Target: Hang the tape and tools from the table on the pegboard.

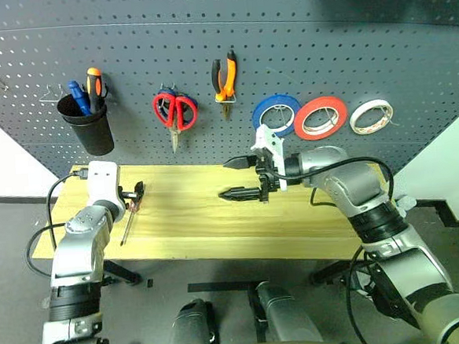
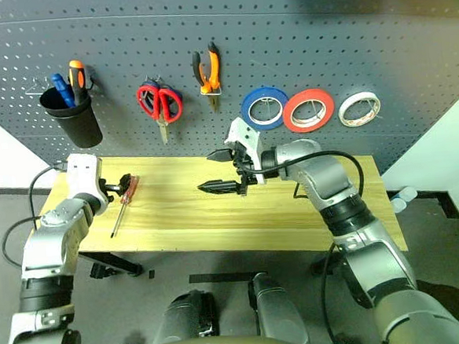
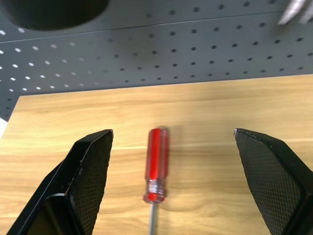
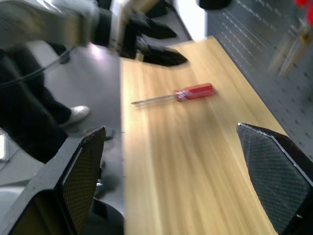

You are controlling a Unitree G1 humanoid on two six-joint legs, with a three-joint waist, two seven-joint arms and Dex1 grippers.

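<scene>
- Spanning the whole back of the scene: dark grey pegboard [image 1: 300, 49]. Hung on it, L to R: black cup [image 1: 86, 123], red-handled scissors [image 1: 175, 110] over a blue-handled pair, orange/black pliers [image 1: 224, 78], blue roll [image 1: 277, 113], red-orange roll [image 1: 320, 117], whitish tape [image 1: 371, 116].
- Table [image 1: 186, 230]: light wood top, just in front of pegboard; dark grey floor around it.
- Cup holds blue & orange screwdrivers, handles up.
- Right gripper [image 1: 243, 177]: above table centre, pointing toward robot's left, jaws wide, empty.
- Left gripper [image 3: 171, 181]: at table's left end, jaws wide, empty, straddling screwdriver w/o touching.
- Red-handled screwdriver [image 3: 157, 164]: flat on table, left end.
</scene>
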